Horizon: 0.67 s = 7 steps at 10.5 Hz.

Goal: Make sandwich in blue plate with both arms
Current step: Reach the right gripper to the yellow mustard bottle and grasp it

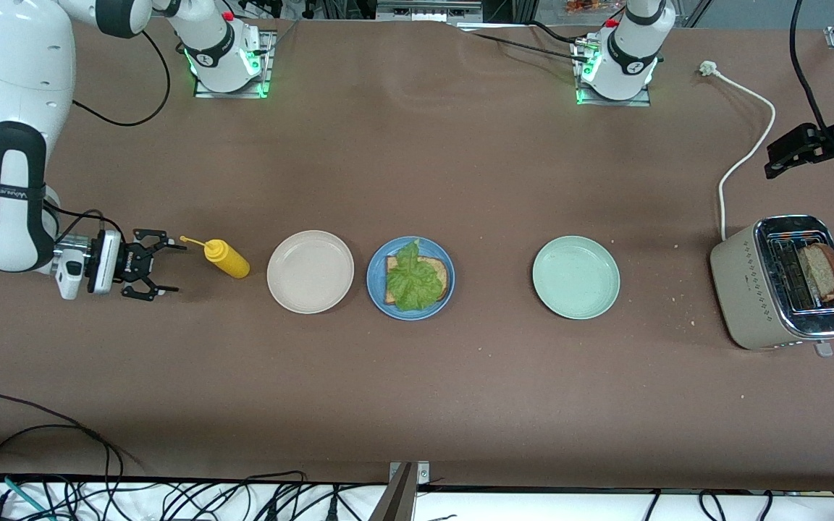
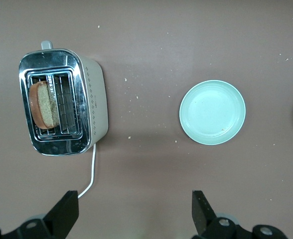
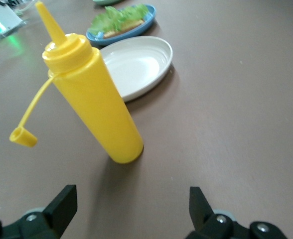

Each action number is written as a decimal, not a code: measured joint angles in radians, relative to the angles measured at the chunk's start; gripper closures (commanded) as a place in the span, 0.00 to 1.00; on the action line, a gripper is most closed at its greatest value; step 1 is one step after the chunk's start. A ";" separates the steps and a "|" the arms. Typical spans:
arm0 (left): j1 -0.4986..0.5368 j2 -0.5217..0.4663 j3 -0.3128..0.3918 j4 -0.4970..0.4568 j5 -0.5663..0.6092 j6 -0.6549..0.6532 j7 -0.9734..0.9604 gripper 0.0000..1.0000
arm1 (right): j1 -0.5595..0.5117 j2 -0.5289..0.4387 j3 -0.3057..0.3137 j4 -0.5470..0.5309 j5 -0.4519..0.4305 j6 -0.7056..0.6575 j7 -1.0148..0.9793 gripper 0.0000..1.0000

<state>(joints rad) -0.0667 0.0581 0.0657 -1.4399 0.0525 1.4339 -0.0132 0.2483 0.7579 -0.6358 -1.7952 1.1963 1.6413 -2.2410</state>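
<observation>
One bread slice topped with lettuce lies on the blue plate, mid-table between the beige plate and green plate. A second slice stands in the toaster at the left arm's end. The left pincer hangs released above the table near the toaster; the right pincer, released, is just beside the mustard bottle.

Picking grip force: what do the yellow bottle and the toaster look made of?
Yellow bottle: probably soft plastic, smooth with a slight sheen, and a thin tethered cap. Toaster: mirror-bright top, likely polished metal; its beige sides look matte, plastic or painted metal, hard to tell.
</observation>
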 measured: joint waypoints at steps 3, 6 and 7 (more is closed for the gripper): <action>-0.001 0.000 -0.001 0.000 0.000 0.000 0.000 0.00 | -0.004 0.055 0.032 0.002 0.055 -0.101 -0.110 0.00; -0.001 0.000 -0.001 0.000 0.000 0.000 0.000 0.00 | -0.013 0.070 0.070 0.003 0.057 -0.174 -0.160 0.00; -0.001 0.000 -0.001 0.000 0.000 0.000 0.000 0.00 | -0.020 0.072 0.089 0.003 0.057 -0.180 -0.169 0.00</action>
<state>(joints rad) -0.0681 0.0581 0.0642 -1.4398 0.0525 1.4339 -0.0132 0.2281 0.8299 -0.5466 -1.7919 1.2534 1.4610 -2.4098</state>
